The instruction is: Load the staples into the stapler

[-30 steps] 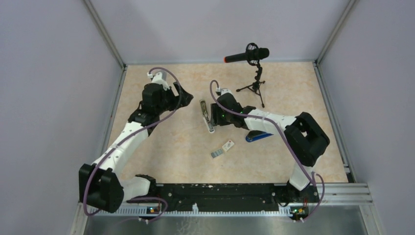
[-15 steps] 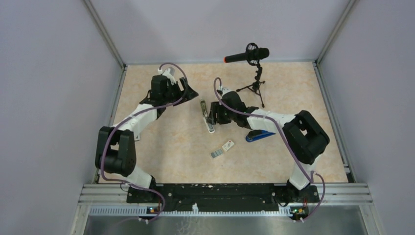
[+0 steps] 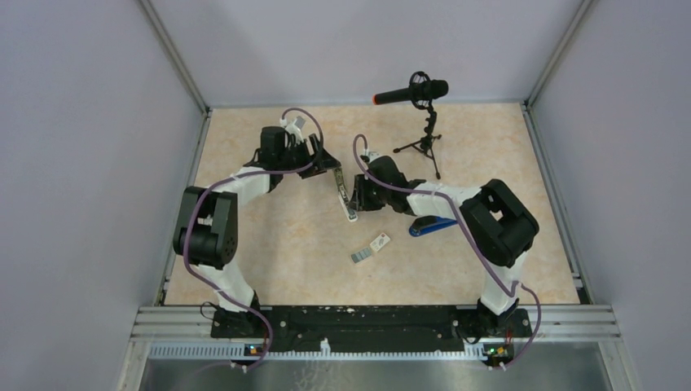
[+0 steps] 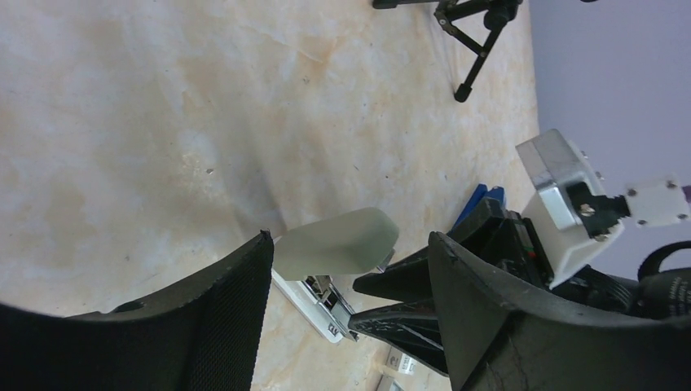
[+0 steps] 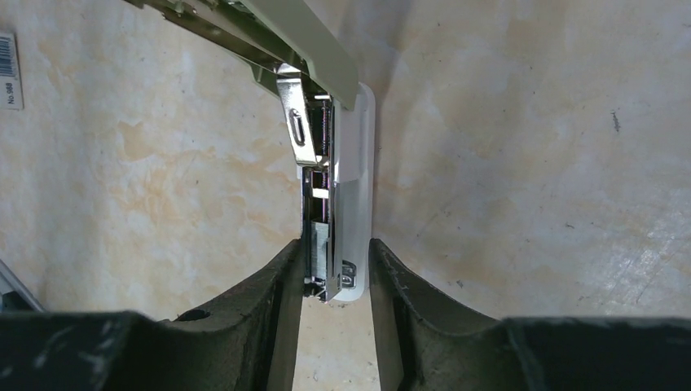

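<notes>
The stapler (image 3: 345, 194) lies hinged open near the table's middle, its silvery rail (image 5: 316, 195) exposed. My right gripper (image 5: 336, 248) is closing on the front end of its pale base (image 5: 357, 163); it also shows in the top view (image 3: 357, 195). My left gripper (image 4: 350, 240) is open, and the stapler's raised grey-green top (image 4: 338, 242) sits between its fingers (image 4: 220, 309), at the far end of the stapler in the top view (image 3: 330, 165). The staples, a white box (image 3: 380, 241) and a grey block (image 3: 361, 256), lie loose nearer the arm bases.
A blue bar with a black end (image 3: 430, 226) lies under my right forearm. A microphone (image 3: 411, 91) on a small black tripod (image 3: 424, 147) stands at the back right. Walls close in the table on three sides.
My left arm has swung right and forward, so its open gripper now straddles the stapler's raised top. My right gripper has been closing on the stapler base.
</notes>
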